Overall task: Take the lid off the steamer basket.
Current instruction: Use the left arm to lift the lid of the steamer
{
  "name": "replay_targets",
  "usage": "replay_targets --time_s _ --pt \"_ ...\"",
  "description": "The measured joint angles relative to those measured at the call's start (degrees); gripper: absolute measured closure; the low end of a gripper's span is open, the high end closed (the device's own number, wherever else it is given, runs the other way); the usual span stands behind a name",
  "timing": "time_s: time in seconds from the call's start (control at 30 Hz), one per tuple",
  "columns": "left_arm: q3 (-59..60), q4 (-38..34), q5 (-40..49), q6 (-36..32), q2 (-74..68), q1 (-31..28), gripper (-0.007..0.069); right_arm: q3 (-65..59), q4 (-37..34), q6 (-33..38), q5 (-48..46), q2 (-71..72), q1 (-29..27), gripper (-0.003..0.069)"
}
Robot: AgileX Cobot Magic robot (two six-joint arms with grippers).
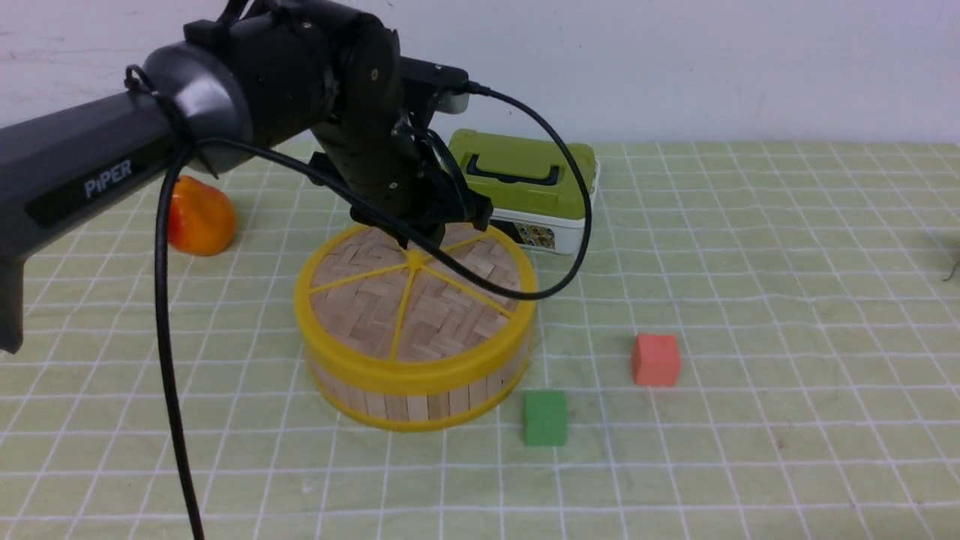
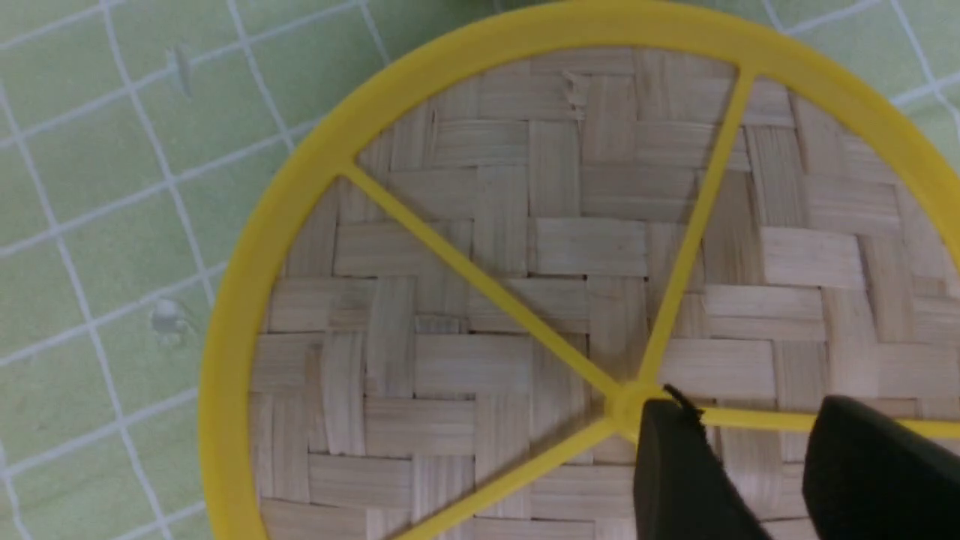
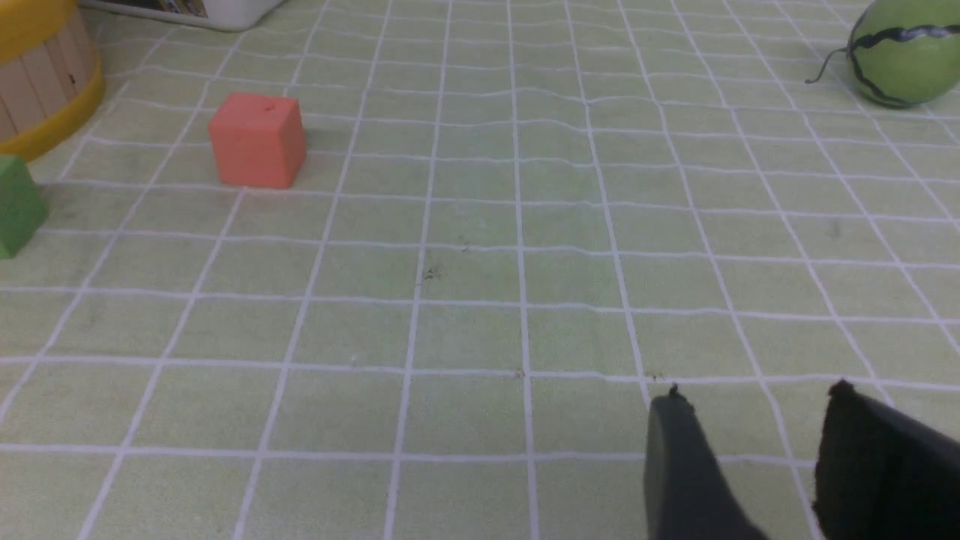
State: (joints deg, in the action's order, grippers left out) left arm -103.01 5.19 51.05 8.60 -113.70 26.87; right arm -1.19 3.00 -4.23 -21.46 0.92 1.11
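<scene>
Right, my left pincer (image 1: 442,234) hangs released over the far part of the lid (image 1: 390,307), tips just beside its hub. The lid sits on the steamer basket (image 1: 420,401) at frame centre. A green-lidded box (image 1: 536,187) crowds its upper right and a green cube (image 1: 545,418) its lower right, with open cloth lower left. My right pincer (image 3: 754,397) is released above the checked desk (image 1: 787,300), with a white wall (image 1: 712,60) behind.

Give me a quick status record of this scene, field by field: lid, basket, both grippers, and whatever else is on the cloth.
lid: seated on the steamer basket, not lifted
left gripper: open, over the lid beside its hub; contact unclear
right gripper: open, empty, over bare cloth
other items: green-lidded box behind the basket, orange toy, red cube, green cube
</scene>
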Motion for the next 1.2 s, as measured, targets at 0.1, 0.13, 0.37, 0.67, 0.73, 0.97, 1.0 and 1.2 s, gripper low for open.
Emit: replay_targets --time_s 0.1,0.13,0.37,0.67,0.73,0.97,1.0,1.2 --pt "0.0 0.3 0.0 0.0 -0.98 0.0 0.0351 0.0 0.0 0.0 0.0 0.0 0.0 0.0418" --pt "0.0 0.36 0.0 0.0 -1.27 0.0 0.0349 0.0 0.0 0.0 0.0 0.0 0.0 0.0418" --pt "0.0 2.74 -0.63 0.0 -3.51 0.0 0.0344 0.0 0.0 0.0 0.0 0.0 0.0 0.0418" --pt "-0.29 3.41 -0.34 0.0 -3.75 0.0 0.0508 0.0 0.0 0.0 0.0 0.0 0.0 0.0418" --pt "-0.29 3.62 -0.26 0.0 -3.75 0.0 0.0519 0.0 0.0 0.0 0.0 0.0 0.0 0.0418" --pt "-0.29 3.67 0.0 3.18 -3.37 0.0 0.0517 0.0 0.0 0.0 0.0 0.0 0.0 0.0418" --pt "-0.29 3.68 0.05 3.57 -3.13 0.0 0.0517 0.0 0.0 0.0 0.0 0.0 0.0 0.0418" --pt "-0.13 4.9 0.45 4.51 2.28 0.0 0.0517 0.0 0.0 0.0 0.0 0.0 0.0 0.0418"
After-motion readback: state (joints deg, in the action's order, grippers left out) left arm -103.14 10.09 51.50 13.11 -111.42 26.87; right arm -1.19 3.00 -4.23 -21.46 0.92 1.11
